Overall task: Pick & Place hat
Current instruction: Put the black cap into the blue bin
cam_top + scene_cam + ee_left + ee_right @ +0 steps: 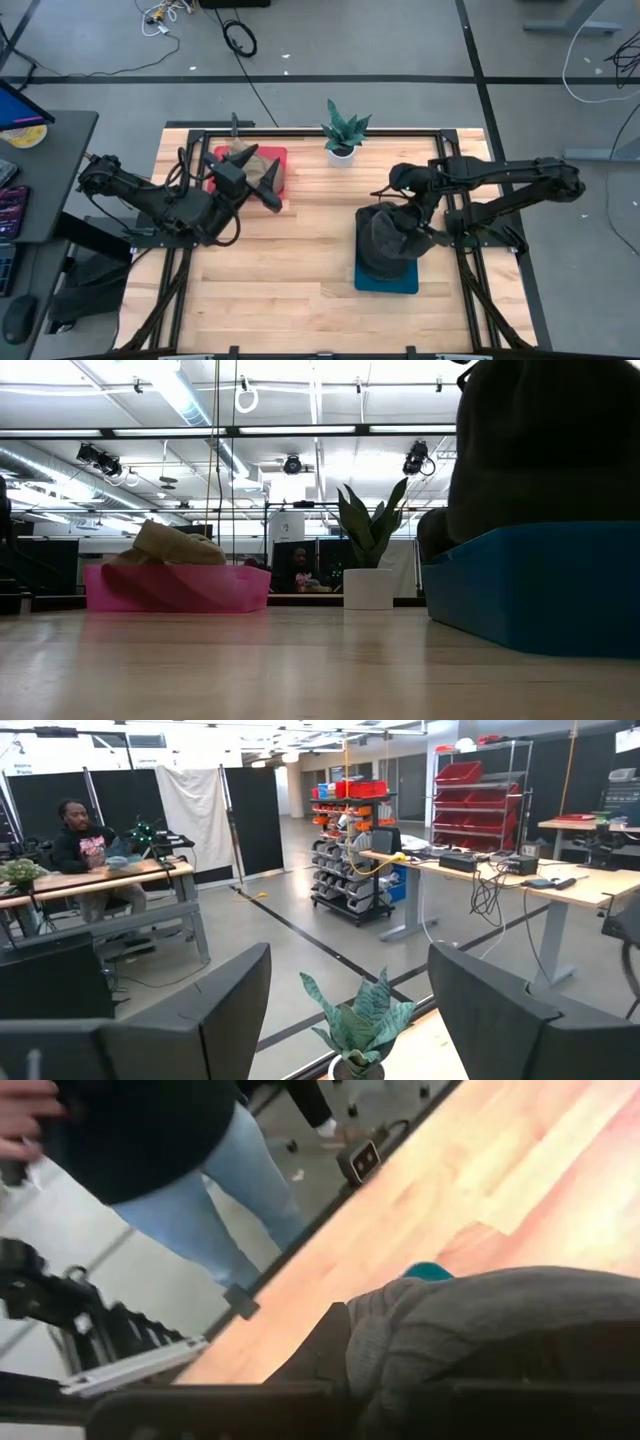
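A dark grey hat point(385, 238) stands in the blue tray point(388, 282) at the table's right; the low view shows the hat point(540, 450) rising out of the tray point(530, 595). My right gripper point(408, 215) is shut on it from above. A tan hat point(250, 158) lies in the pink tray point(278, 160) at the far left, also seen in the low view as the hat point(175, 545) in the tray point(175, 588). My left gripper point(255, 178) hovers level over that tray, open, with nothing between its fingers point(235, 1010). My right gripper holds the dark grey hat by bunched cloth point(430, 1330) on its upper right side, coming slantwise from above and from the table's right. The gripper's own body hides the exact place of contact. The hat stands upright with its lower part point(470, 530) in the blue tray.
A potted plant point(343, 135) in a white pot stands at the far edge, mid-table. A person's legs point(200, 1210) show beside the table in the right wrist view. Another person point(85, 845) sits at a desk far off. Bare wood lies between the trays.
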You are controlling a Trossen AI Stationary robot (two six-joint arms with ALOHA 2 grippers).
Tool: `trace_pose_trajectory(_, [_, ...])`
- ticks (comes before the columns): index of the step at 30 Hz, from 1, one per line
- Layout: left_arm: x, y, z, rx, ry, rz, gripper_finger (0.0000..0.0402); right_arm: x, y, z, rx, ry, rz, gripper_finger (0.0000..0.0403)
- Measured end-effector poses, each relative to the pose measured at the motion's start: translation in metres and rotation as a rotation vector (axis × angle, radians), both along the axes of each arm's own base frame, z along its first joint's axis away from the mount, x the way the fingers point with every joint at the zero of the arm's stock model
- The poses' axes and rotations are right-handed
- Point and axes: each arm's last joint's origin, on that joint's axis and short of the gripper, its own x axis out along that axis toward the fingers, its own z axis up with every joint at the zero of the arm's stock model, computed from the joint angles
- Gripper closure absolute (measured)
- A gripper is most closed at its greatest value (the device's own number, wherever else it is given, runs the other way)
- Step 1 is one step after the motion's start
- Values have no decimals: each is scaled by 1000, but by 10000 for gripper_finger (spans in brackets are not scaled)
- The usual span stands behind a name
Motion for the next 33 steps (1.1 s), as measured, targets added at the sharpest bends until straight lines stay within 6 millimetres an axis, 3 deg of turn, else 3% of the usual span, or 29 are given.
trace_pose_trajectory(20, [0,0,0,0,0,-1,127,22,32,-36,-80,137,183,400])
trace_pose_trajectory(33, [0,0,0,0,1,-1,127,46,36,-67,-152,150,238,401])
